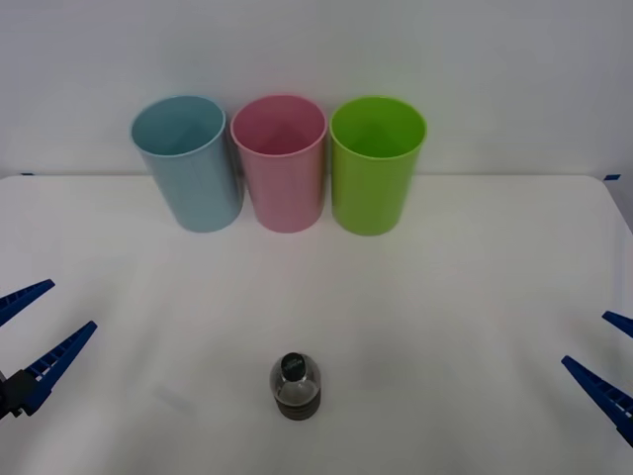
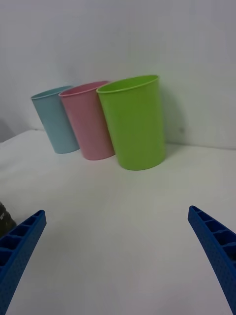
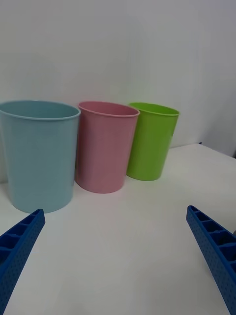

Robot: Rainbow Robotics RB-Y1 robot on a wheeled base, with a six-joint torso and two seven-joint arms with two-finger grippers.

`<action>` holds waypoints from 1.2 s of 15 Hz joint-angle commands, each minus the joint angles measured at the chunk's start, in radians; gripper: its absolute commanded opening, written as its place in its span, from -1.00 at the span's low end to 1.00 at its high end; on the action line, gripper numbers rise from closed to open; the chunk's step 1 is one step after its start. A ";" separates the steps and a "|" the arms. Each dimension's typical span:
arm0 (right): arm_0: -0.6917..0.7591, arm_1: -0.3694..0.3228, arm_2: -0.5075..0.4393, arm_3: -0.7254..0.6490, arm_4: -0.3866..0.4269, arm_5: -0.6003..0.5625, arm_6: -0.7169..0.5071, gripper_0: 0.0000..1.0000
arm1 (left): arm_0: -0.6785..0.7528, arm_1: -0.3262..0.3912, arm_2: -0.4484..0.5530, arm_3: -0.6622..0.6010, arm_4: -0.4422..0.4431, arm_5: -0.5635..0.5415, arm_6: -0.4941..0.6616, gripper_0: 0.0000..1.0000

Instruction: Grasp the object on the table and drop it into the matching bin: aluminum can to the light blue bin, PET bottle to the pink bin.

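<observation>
The bottle (image 1: pixel 296 385) stands upright, clear, black-capped, dark below; my left claw (image 1: pixel 28 332) and right claw (image 1: pixel 611 364) both gape, well apart from it.

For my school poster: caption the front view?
Small bottle stands before blue, pink, green bins.

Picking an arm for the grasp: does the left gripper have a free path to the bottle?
Probably yes: the left gripper is open, and bare table lies between it and the upright bottle.
</observation>
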 commanded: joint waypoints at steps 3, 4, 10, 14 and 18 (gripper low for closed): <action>0.000 -0.036 0.040 0.063 0.001 -0.138 0.027 1.00 | 0.000 0.000 0.000 0.000 0.000 0.000 0.000 1.00; -0.007 -0.046 0.053 0.080 0.006 -0.158 0.035 1.00 | 0.000 0.000 0.000 0.000 0.000 0.000 0.000 1.00; -0.039 -0.049 0.154 0.093 0.093 -0.184 0.108 1.00 | 0.000 0.000 0.000 0.000 0.000 0.000 0.000 1.00; -0.067 -0.049 0.231 0.093 0.102 -0.171 0.150 1.00 | 0.000 0.000 0.000 0.000 0.000 0.000 0.000 1.00; -0.102 -0.047 0.321 0.093 0.105 -0.144 0.191 1.00 | 0.000 0.000 0.000 0.000 0.000 0.000 0.000 1.00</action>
